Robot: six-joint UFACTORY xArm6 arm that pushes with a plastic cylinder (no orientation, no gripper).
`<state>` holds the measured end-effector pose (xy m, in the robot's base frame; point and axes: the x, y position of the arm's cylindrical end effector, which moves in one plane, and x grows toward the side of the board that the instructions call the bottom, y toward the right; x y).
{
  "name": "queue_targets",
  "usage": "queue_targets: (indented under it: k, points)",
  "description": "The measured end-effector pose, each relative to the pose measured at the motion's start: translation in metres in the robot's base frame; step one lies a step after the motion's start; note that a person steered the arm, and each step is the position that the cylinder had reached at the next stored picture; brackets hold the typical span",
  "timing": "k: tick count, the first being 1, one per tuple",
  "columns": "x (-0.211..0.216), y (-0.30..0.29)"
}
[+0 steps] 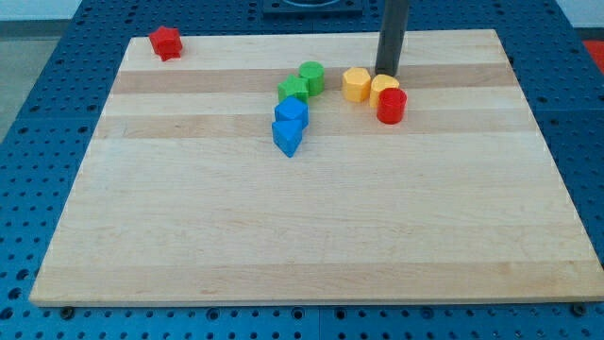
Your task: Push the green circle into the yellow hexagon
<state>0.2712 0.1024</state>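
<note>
Green circle (312,76) sits far-centre on the worktop (283,227), near and left of the yellow hexagon (356,83); we judge it light, rigid, slippery, best pushed on its left face; our tip (387,74), no pincer, stands just behind the yellow blocks.

Bright, even overhead light, soft short shadows beside the blocks, sharp focus, no glare.

Straight dark grey rod, my tip (387,74) blunt.
</note>
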Motion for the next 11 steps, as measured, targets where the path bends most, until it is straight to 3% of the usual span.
queue_targets:
  k: [2,3,5,7,9,11]
  points:
    - [-0.026,-0.088]
    - [0.001,-0.113]
    - [0.021,-0.058]
    - [0.010,-0.175]
    - [0.057,-0.152]
    - [0.057,-0.089]
